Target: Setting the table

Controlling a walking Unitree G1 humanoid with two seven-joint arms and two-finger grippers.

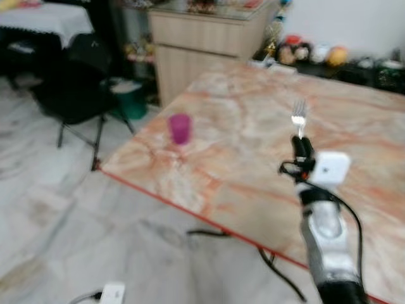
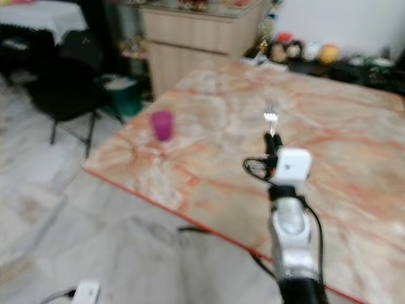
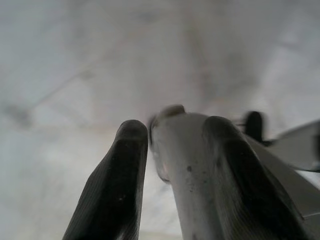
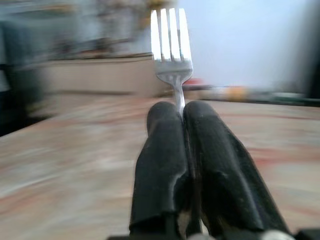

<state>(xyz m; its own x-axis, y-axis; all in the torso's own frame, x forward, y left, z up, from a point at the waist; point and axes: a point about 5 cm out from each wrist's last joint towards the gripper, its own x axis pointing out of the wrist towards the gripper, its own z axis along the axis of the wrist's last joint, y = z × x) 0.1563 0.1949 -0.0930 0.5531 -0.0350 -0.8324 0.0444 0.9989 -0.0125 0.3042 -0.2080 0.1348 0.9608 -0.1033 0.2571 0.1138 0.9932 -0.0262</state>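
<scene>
A purple cup [image 1: 180, 128] stands near the left edge of the marble desk [image 1: 253, 164]. To its right, the right gripper [image 1: 301, 147] is clamped on a fork [image 1: 299, 118], tines up, held above the middle of the desk. To place it well, I'd lower the fork flat onto bare marble, well apart from the edge, before letting go. The left gripper [image 3: 170, 165] hangs over the floor, fingers apart and empty, with my own grey base below them. No readable writing or brand shows.
</scene>
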